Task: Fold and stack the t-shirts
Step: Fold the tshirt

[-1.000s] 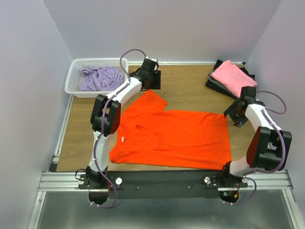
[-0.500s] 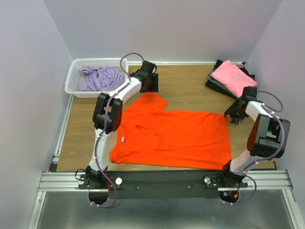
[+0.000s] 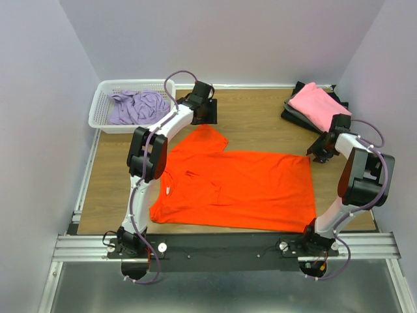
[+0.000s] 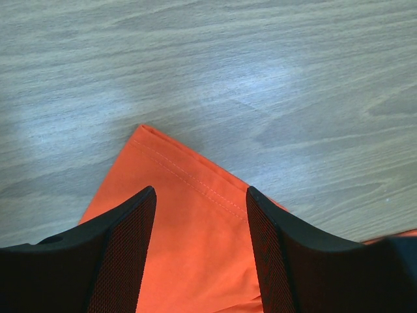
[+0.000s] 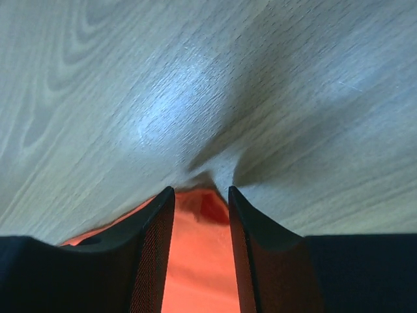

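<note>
Orange t-shirt (image 3: pixel 241 186) lay spread flat on the wooden table (image 3: pixel 260 124), collar toward the left, hem toward the right, its near edge running close to the table's front edge. The far sleeve pointed at the left gripper (image 3: pixel 207 112). In the left wrist view that gripper (image 4: pixel 201 195) stood spread wide, fingers straddling the stitched sleeve corner, with bare wood beyond the tip. The right gripper (image 3: pixel 317 151) sat at the far hem corner. In the right wrist view its (image 5: pixel 201 192) pads stood apart at a narrower gap, orange cloth lying between them; whether the pads touched the cloth could not be told. Open wood ran along the shirt's far edge, between the sleeve and the far right corner. There a folded pink t-shirt (image 3: pixel 318 105) lay on top of dark folded shirts (image 3: pixel 293 112). A crumpled lavender t-shirt (image 3: pixel 137 106) lay inside the white basket (image 3: pixel 98 112) at far left, well apart from the orange one.
</note>
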